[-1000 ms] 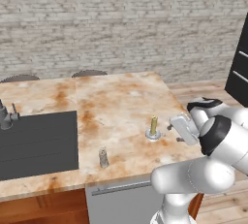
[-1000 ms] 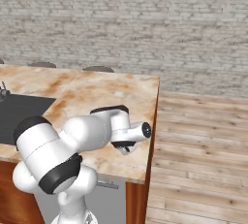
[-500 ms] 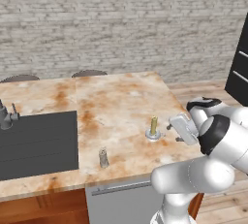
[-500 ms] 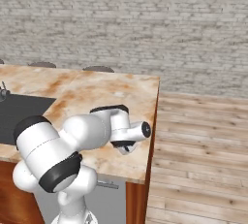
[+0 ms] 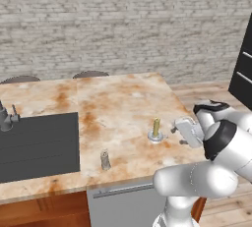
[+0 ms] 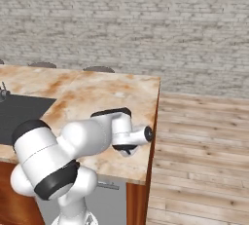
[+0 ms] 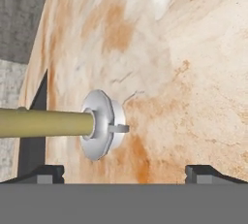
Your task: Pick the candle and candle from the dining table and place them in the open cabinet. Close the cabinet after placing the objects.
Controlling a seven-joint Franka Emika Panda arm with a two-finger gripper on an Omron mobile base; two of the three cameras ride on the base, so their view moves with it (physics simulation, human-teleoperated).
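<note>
The olive-yellow taper candle stands in its round silver dish holder on the dining table, near the right front corner. My gripper hovers just right of it, open and holding nothing. In the hand view the taper and its holder lie ahead, left of centre, beyond the gripper, whose fingertips stand wide apart. The short grey candle stands near the table's front edge, left of the taper. The cabinet is in view below the table's front edge.
A dark sink with a grey faucet is set into the table's left part. Two stool tops show behind the far edge. A tall dark unit stands at the right. Wooden floor lies beyond the table's right edge.
The hand has dipped very slightly beside the taper candle. The candles have not moved and the jaws stay wide apart.
</note>
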